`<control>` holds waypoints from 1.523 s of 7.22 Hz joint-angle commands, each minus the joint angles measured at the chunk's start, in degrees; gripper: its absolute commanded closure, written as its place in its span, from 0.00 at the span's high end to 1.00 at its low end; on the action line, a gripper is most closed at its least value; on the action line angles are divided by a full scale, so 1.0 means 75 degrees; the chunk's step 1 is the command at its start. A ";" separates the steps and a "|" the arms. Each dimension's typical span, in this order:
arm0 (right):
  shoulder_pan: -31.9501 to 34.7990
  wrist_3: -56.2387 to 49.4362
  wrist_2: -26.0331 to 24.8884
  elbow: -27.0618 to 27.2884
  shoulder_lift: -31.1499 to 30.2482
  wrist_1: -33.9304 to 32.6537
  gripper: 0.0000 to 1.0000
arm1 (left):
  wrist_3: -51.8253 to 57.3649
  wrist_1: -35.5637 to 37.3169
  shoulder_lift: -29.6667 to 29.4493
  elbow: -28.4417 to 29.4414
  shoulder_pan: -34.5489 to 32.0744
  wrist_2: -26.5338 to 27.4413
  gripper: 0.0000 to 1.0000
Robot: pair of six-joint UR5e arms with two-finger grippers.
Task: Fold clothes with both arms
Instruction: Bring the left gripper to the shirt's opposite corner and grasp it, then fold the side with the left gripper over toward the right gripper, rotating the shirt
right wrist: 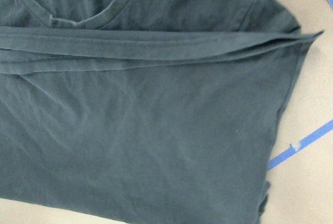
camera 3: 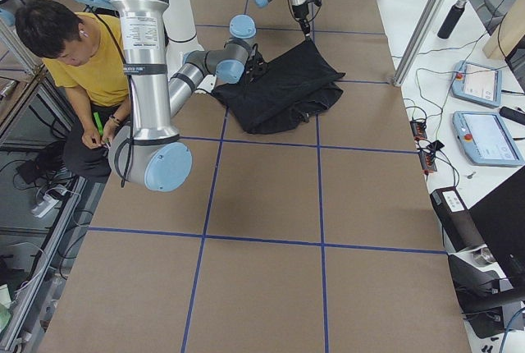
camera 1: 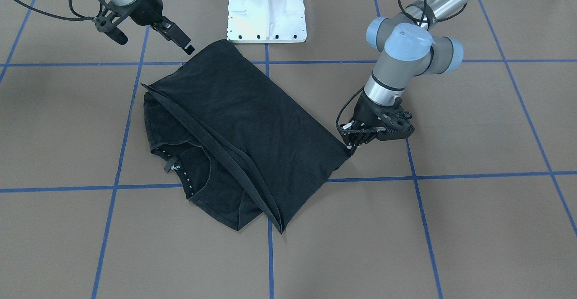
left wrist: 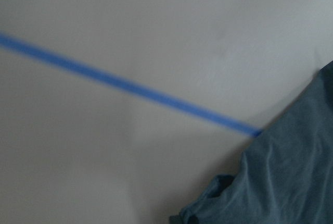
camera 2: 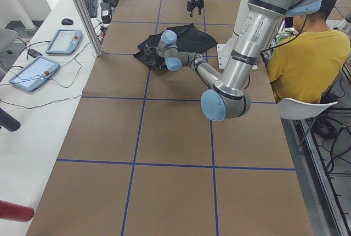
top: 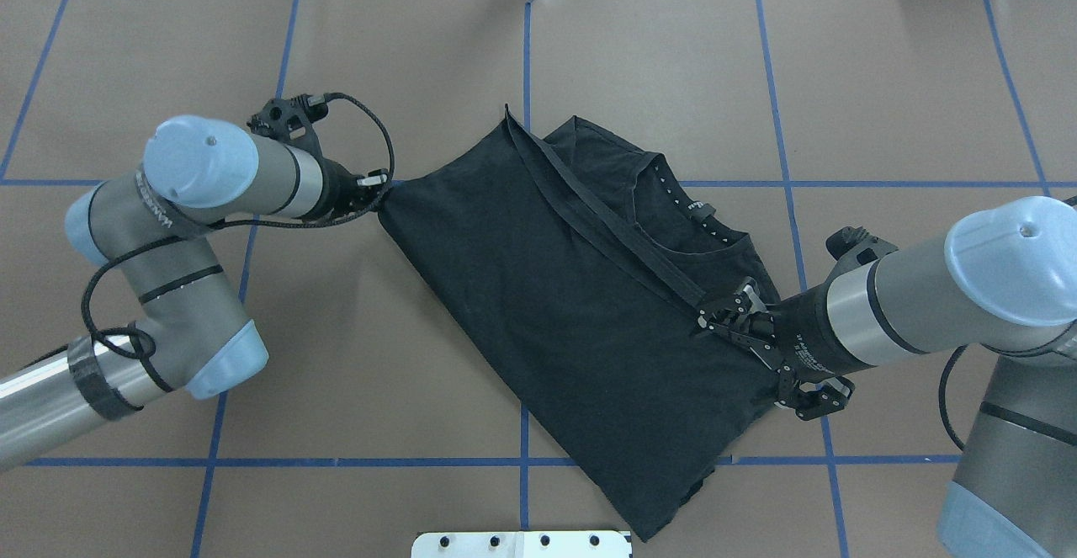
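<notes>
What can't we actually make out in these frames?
Left gripper at the T-shirt corner: how much cloth it is pinching is unclear. Its black tips merge with the black cloth, and the left wrist view is blurred and shows no fingers.
Collar label: text too small in every view.
Shirt's underside and inner fold: covered by the top layer.
</notes>
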 commanded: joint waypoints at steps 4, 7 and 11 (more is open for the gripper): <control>0.0032 -0.0045 -0.0613 0.0000 0.0147 0.0003 1.00 | 0.0767 -0.2764 -0.4318 0.6722 -0.0906 0.0607 0.00; -0.0038 -0.0045 -0.0849 -0.0396 0.0439 -0.0009 1.00 | 0.1157 -0.3726 -0.4666 0.7963 -0.0965 0.0996 0.08; -0.0272 -0.0336 -0.1248 -0.1694 0.1573 -0.0020 1.00 | 0.1216 -0.3774 -0.4620 0.7755 -0.1363 0.0786 0.81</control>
